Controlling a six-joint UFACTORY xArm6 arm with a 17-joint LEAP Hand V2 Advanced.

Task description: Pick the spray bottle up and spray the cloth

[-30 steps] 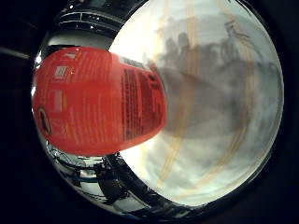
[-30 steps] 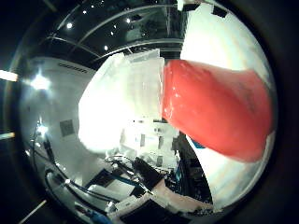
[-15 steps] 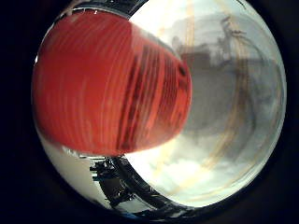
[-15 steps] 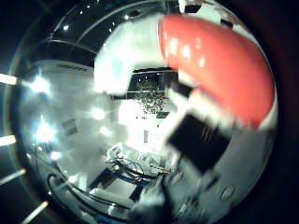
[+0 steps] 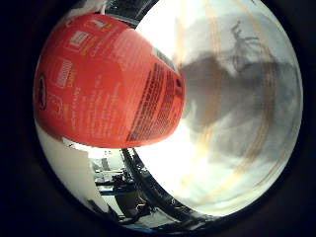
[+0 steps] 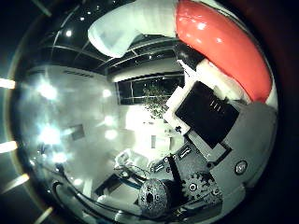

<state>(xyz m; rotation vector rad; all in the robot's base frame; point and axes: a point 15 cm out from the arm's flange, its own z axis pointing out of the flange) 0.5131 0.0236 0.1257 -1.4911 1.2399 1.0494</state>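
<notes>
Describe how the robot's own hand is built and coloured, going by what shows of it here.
Parts of the hand show in the thumb side palm view: blocky white and grey housings, a flat black rectangular panel set in a white frame, and black toothed gears with a round black hub below them. A small round mark sits on one grey housing. The little finger side view shows none of it.

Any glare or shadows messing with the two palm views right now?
Little finger side view: the red spray bottle is evenly lit, and a dark shadow with finger-like shapes falls on the pale table. Thumb side view: ceiling lights flare into bright blobs and streaks; the robot hand stays readable.
</notes>
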